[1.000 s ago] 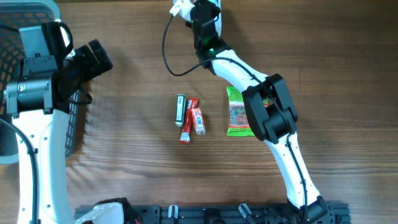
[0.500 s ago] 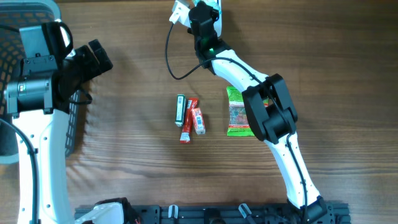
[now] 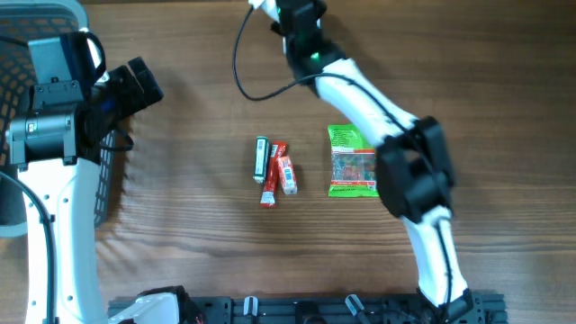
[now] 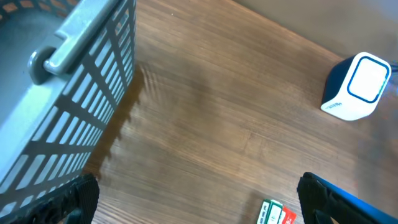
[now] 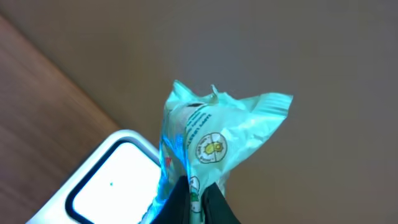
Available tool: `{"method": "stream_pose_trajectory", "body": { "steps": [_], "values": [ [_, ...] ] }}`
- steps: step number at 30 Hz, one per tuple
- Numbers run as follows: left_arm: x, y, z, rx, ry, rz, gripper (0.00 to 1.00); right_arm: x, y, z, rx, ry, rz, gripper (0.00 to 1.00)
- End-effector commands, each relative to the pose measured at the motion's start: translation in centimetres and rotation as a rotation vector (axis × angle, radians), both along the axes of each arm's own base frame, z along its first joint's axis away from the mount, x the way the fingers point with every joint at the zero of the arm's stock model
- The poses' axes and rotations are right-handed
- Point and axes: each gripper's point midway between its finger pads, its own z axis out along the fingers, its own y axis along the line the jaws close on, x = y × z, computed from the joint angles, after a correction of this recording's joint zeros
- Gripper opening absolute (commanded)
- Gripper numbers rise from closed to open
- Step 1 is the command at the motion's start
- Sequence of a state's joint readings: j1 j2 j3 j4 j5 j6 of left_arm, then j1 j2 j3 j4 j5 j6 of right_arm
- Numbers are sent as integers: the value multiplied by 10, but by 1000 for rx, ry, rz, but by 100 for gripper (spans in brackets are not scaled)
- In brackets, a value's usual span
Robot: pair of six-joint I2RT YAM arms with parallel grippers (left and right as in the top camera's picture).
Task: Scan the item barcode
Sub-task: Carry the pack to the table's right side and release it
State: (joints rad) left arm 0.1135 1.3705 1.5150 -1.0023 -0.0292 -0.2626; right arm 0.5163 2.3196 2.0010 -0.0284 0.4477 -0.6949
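Where right end effector (image 5: pixel 198 204) pinches, packet (image 5: pixel 214 134) protrudes upward.

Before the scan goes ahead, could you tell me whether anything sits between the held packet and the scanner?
Nothing visible does. The packet, pinched in the right end effector, hangs right beside the scanner, with no object between them.

The worktop (image 3: pixel 198 252) is matt grained wood. The basket (image 4: pixel 82 35) looks smooth grey plastic; the packet (image 5: pixel 211 137) is crinkled glossy film.
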Motion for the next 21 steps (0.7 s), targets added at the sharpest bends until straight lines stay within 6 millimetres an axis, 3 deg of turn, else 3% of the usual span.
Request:
{"method": "stream_pose_trajectory", "body": {
  "steps": [1, 5, 8, 12, 16, 21],
  "values": [
    [0, 2, 7, 20, -16, -7, 100, -63, -19, 138, 369, 0, 6, 4],
    [0, 2, 7, 20, -16, -7, 100, -117, -70, 156, 489, 169, -116, 4],
    [0, 2, 7, 20, -16, -7, 100, -156, -135, 142, 547, 315, -319, 4],
    [0, 2, 7, 20, -16, -7, 100, -195, -216, 96, 629, 547, -593, 4],
    [0, 2, 7, 20, -16, -7, 100, -213, -263, 44, 741, 757, -707, 4],
    [0, 2, 7, 20, -16, -7, 100, -241, -328, -38, 807, 891, -907, 4]
  ]
}}
